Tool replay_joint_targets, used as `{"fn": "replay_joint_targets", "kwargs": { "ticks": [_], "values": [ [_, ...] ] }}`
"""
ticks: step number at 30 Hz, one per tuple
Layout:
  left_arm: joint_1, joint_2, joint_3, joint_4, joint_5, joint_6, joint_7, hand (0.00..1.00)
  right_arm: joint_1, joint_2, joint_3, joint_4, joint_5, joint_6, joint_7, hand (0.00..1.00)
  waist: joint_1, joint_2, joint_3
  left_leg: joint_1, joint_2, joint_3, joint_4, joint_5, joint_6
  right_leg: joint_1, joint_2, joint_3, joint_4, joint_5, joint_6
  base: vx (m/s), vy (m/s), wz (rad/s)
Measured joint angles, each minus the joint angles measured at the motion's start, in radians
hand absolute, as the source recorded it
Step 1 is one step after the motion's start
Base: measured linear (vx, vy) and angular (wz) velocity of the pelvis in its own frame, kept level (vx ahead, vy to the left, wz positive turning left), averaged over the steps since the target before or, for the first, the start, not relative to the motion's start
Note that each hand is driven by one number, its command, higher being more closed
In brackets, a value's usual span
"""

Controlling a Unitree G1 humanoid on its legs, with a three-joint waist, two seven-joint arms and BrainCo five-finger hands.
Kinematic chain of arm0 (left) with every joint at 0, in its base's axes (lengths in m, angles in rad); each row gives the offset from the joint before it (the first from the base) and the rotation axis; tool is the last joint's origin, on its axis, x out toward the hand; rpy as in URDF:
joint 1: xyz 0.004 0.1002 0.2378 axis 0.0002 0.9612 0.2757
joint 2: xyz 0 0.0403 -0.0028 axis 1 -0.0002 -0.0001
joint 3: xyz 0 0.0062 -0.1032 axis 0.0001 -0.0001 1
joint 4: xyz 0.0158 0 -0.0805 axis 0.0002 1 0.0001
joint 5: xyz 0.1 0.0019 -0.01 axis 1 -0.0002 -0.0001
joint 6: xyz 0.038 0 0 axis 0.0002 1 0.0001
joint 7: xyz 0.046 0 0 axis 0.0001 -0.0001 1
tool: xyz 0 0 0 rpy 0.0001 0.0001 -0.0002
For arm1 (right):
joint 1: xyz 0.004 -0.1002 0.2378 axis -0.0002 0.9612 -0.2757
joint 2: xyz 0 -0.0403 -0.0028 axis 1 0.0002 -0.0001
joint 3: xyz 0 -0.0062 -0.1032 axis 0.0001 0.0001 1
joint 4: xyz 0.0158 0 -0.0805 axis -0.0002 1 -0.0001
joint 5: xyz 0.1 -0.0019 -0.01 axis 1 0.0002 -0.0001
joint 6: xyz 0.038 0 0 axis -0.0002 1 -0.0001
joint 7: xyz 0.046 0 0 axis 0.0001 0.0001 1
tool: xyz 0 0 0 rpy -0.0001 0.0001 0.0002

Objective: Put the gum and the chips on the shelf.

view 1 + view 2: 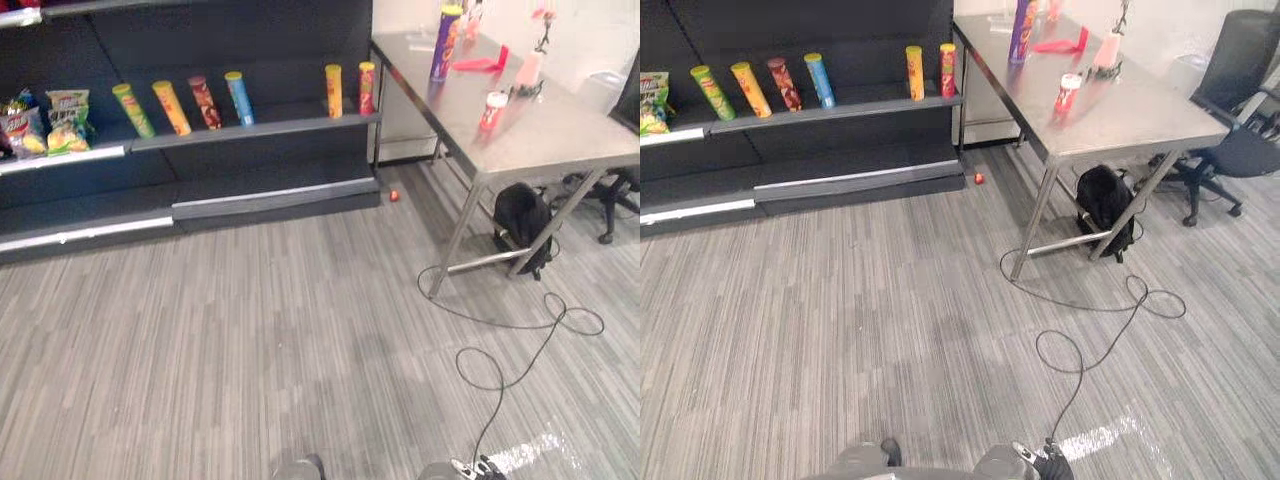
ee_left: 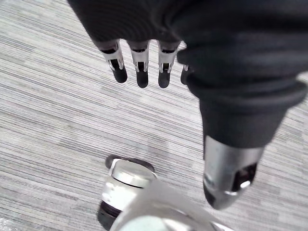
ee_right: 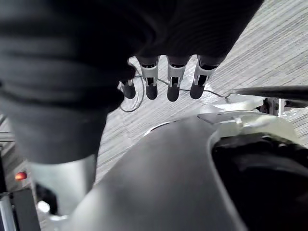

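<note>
The left hand (image 2: 141, 65) and right hand (image 3: 174, 79) are hanging down over the grey floor (image 1: 250, 330), fingers loosely straight, both empty.

A: Table (image 1: 560, 140): bare metal, brushed and smooth. The top mirrors the purple can (image 1: 445, 42), which has glossy sides.
B: Noted. Shelf (image 1: 290, 125): dark matt boards, with metal-looking edge strips lower down. Chip bags (image 1: 68, 120): shiny, crinkled film.
A: Floor (image 1: 250, 330): fine-striped grey, matt, one patch glossy.
B: Bag (image 1: 520, 215) under the table: black cloth, dull. Left hand (image 2: 139, 57): silver metallic fingers, dark ribbed matt cover.
</note>
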Motion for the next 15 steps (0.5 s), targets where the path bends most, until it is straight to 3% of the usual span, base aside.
{"fn": "replay_joint_targets", "kwargs": {
  "ticks": [1,2,4,6,7,8,9,11,15],
  "values": [
    [-0.003,0.010,0.000,-0.009,-0.007,0.001,0.013,0.00,-0.002,0.002,0.006,-0.006,0.001,-0.001,0.000,0.00,-0.001,-0.010,0.002,0.035,0.010,-0.001,-0.013,-0.013,0.010,-0.060,0.015,-0.056,0.083,-0.150,-0.034,0.39,-0.100,-0.10],
    [-0.013,0.010,-0.001,-0.013,-0.016,0.006,0.025,0.00,-0.002,0.000,0.011,-0.018,0.001,-0.003,-0.001,0.00,-0.009,-0.004,0.003,0.057,0.029,0.000,-0.019,-0.027,0.011,-0.112,0.051,-0.126,0.104,-0.241,-0.074,0.32,-0.097,-0.06],
    [-0.032,0.007,-0.009,-0.017,-0.016,0.007,0.029,0.00,0.001,-0.004,0.011,-0.038,0.001,-0.014,-0.001,0.00,-0.026,0.014,0.010,0.087,0.070,0.001,-0.028,-0.048,0.005,-0.183,0.113,-0.228,0.027,-0.279,-0.121,0.36,-0.128,0.10],
    [-0.068,0.006,-0.007,-0.020,-0.016,0.007,0.028,0.00,0.011,-0.003,0.010,-0.041,-0.002,-0.040,-0.011,0.00,-0.026,0.021,0.016,0.132,0.098,-0.002,-0.042,-0.072,-0.002,-0.249,0.170,-0.255,-0.242,-0.234,-0.104,0.43,-0.181,0.23],
    [-0.076,0.008,-0.007,-0.022,-0.009,0.007,0.028,0.00,0.023,0.001,0.010,-0.040,-0.002,-0.048,-0.015,0.00,-0.023,0.018,0.016,0.153,0.098,-0.007,-0.044,-0.080,-0.020,-0.246,0.187,-0.226,-0.426,-0.160,-0.096,0.50,-0.231,0.51],
    [-0.070,0.022,-0.005,-0.025,-0.008,0.005,0.019,0.00,0.040,0.017,0.010,-0.037,-0.003,-0.060,-0.025,0.00,-0.027,-0.006,0.013,0.189,0.082,-0.030,-0.043,-0.103,-0.052,-0.191,0.192,-0.171,-0.658,0.060,-0.071,0.60,-0.270,0.64],
    [-0.086,-0.010,0.002,-0.007,-0.009,0.007,0.014,0.00,0.032,-0.004,-0.007,-0.029,-0.005,-0.060,-0.036,0.00,-0.021,0.035,0.029,0.210,0.115,-0.033,-0.036,-0.119,-0.069,-0.156,0.228,-0.187,-0.662,0.132,-0.133,0.57,-0.242,0.53],
    [-0.083,-0.051,0.022,-0.018,-0.006,0.002,-0.003,0.00,0.022,-0.029,-0.010,-0.048,-0.025,-0.057,-0.039,0.00,-0.022,0.084,0.043,0.201,0.130,-0.026,-0.010,-0.114,-0.063,-0.138,0.238,-0.211,-0.616,0.052,-0.135,0.27,-0.102,0.37],
    [-0.084,-0.062,0.038,-0.018,0.007,0.005,-0.009,0.00,0.028,-0.030,-0.008,-0.074,-0.040,-0.025,-0.058,0.00,-0.017,0.091,0.036,0.218,0.155,-0.024,0.109,-0.096,-0.049,-0.113,0.236,-0.230,-0.450,-0.112,-0.128,0.30,-0.149,0.14]
  ]
}}
